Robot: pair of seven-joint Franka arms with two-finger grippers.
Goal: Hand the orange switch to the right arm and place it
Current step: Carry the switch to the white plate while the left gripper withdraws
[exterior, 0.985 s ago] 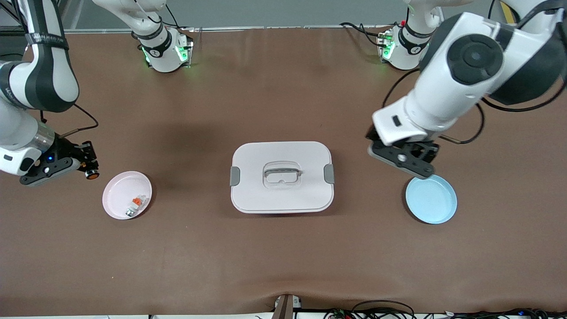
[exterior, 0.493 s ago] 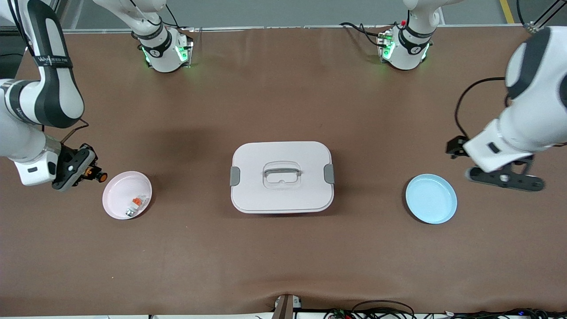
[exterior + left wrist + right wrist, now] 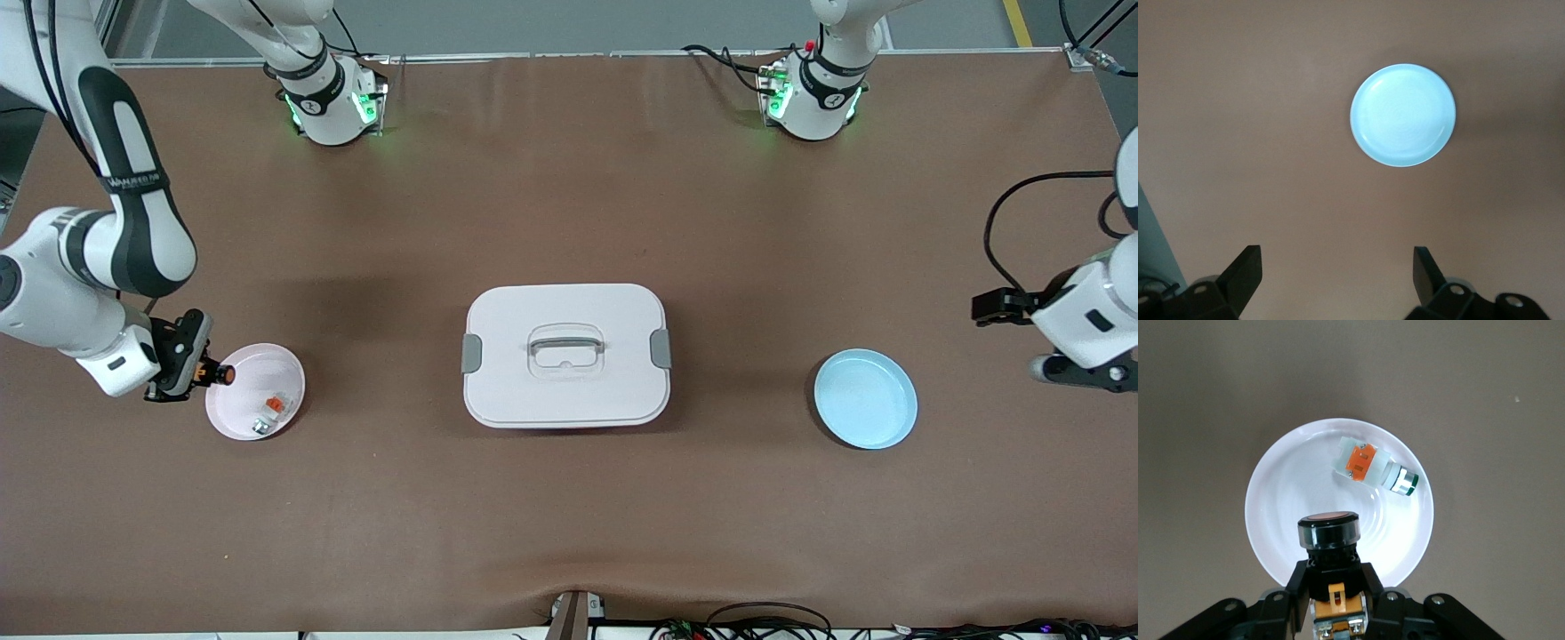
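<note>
blue plate: nearest the front camera, toward the left arm's end of the table, empty; also plain in the left wrist view.
pink plate: toward the right arm's end, slightly farther from the camera than the blue one; holds a small white-and-orange piece with a silver end.
container: white lidded box with grey side clips, mid-table between the plates, lid on.
right gripper: pinching the orange switch by its black body, cap pointing out; it hovers over the pink plate's rim. Wrist view puts the switch over the plate's inner edge.
left gripper: spread wide, nothing in it, over bare table at the left arm's end, beside the blue plate.
change: a second ago the left gripper hung over the blue plate's edge; it has since pulled away. The right gripper has swung in from beside the pink plate to over its rim.
meaning: handover looks done; what's left, I'd judge, is lowering and releasing into the pink plate.
writing: lettering on the right arm's black band, too small to read.
</note>
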